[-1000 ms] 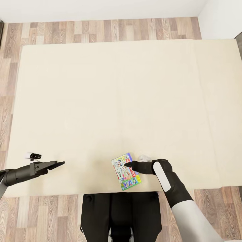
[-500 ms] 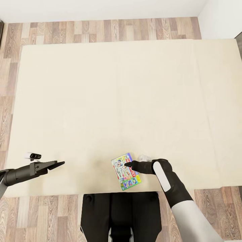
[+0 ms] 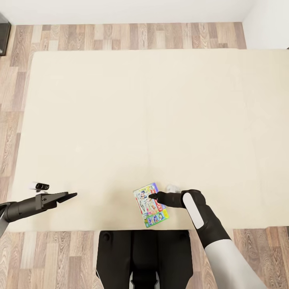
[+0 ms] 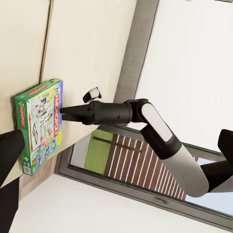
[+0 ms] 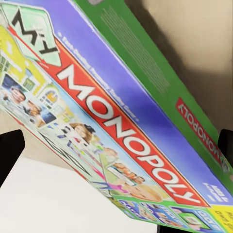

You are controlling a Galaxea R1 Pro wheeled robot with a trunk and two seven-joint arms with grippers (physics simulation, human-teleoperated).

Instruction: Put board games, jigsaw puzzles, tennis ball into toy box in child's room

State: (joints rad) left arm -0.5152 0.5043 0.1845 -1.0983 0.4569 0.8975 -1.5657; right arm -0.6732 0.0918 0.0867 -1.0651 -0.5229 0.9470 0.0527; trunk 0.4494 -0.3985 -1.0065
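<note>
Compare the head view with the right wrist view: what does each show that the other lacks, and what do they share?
Head view: the whole cream bed, wood-plank floor, the left gripper hovering apart, and the right gripper holding the board game. Right wrist view: the carton's lettering up close, reading Monopoly on cover and green side. Shared: the same Monopoly game and bed surface.

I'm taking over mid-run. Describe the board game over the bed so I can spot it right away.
Find the wide cream bed and go to its near edge, just in front of the robot's trunk. The Monopoly carton is held there, in the right claw. It is the one colourful thing over the plain top: green-edged, with a red MONOPOLY band.
</note>
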